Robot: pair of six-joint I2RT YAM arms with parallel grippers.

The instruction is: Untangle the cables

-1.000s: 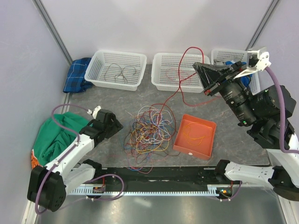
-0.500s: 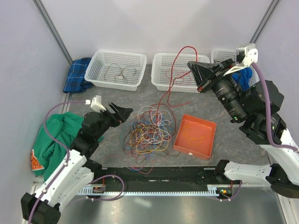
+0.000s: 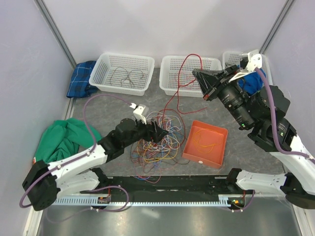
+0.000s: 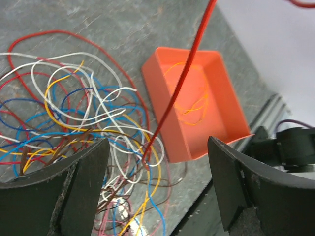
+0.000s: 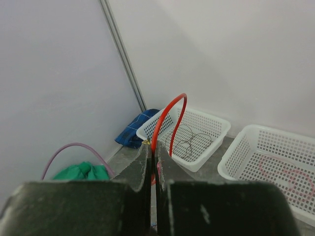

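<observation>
Pinching the red cable (image 5: pixel 183 96) between pressed-together jaws, the right claw (image 5: pixel 152 162) holds it high at 1 o'clock of the tangle of cables (image 3: pixel 167 142) on the surface (image 3: pixel 211 110), seemingly to draw 1 strand free, while the left claw (image 3: pixel 157 132), spread wide, hovers over the pile, probably to steady it.

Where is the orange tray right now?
In the top view, the orange tray sits right of centre, just right of the tangle of cables and in front of the middle white basket.

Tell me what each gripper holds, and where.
Right gripper: shut on the red cable, near one end. Left gripper: open above the tangle, holding nothing.
</observation>
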